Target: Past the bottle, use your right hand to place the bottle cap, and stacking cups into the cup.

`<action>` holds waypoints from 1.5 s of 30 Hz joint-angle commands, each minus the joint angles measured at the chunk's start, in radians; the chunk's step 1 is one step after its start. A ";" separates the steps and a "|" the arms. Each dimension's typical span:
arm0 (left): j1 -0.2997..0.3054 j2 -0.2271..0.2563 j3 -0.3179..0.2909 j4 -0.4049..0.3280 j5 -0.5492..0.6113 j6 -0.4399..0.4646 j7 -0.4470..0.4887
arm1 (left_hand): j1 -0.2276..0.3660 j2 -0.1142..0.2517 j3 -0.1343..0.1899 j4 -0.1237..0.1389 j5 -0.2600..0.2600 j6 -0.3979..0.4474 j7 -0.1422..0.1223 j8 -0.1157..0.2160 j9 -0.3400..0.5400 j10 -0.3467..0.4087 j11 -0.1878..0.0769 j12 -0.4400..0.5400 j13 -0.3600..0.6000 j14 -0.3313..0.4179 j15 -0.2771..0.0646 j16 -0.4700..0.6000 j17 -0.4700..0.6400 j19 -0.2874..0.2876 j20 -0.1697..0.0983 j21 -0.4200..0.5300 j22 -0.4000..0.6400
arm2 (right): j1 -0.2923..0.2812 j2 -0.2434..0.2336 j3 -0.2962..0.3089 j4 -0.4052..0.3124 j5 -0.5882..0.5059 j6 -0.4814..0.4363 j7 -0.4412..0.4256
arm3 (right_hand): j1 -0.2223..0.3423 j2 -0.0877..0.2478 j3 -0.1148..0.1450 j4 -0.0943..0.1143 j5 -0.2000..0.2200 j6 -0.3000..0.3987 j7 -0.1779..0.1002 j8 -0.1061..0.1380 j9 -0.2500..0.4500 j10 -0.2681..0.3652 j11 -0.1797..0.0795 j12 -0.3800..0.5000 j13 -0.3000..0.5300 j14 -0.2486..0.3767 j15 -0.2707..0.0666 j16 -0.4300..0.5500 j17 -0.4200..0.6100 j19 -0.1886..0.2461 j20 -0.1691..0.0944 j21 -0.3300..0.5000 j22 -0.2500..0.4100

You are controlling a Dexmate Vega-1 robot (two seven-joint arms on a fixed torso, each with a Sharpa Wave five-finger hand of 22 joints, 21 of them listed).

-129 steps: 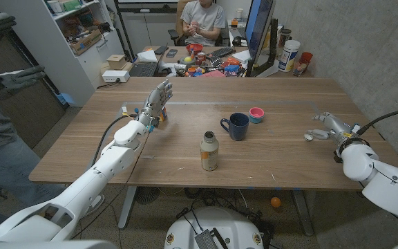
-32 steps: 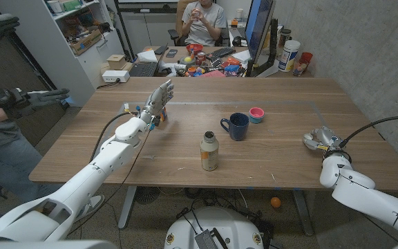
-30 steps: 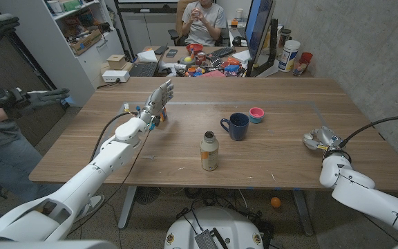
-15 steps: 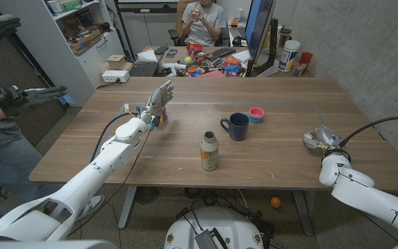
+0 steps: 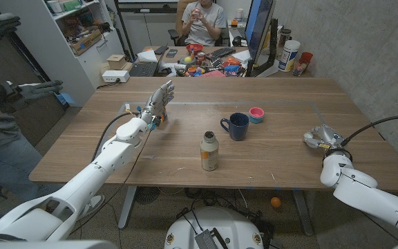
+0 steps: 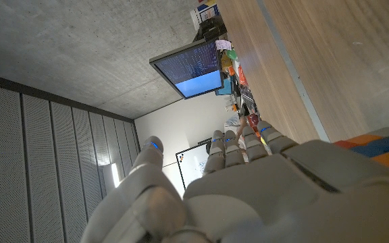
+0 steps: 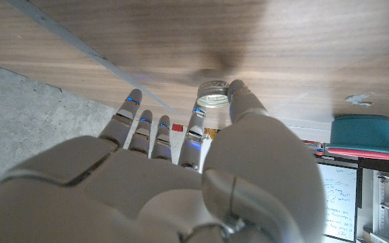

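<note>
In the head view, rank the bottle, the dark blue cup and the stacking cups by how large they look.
1. bottle, tallest, though it stands nearest the camera.
2. dark blue cup, shorter and wider.
3. stacking cups, smallest, and farthest back, so part of that may be distance.

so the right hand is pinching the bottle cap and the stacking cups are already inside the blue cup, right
No. The right hand is not pinching the bottle cap, and the stacking cups are not inside the blue cup; they stand on the table beside it, as the head view shows.

Item: bottle cap [image 7: 214,96], half hidden from you behind right hand [image 7: 181,182] fingertips; your head view showed it too small to tell.
</note>
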 commanded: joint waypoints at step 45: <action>0.014 0.012 -0.010 -0.014 -0.008 -0.028 -0.023 | 0.004 0.012 0.002 -0.005 0.006 0.005 0.001 0.005 0.005 0.001 0.006 -0.001 0.005 0.006 0.005 0.005 0.004 -0.003 0.010 -0.002 0.003 | -0.251 0.010 0.306 -0.261 -0.028 0.243 -0.021 | 0.039 0.039 0.005 -0.001 -0.025 0.088 0.011 0.044 0.042 0.060 0.003 0.001 0.002 0.030 0.014 -0.001 -0.001 0.018 0.006 0.003 0.006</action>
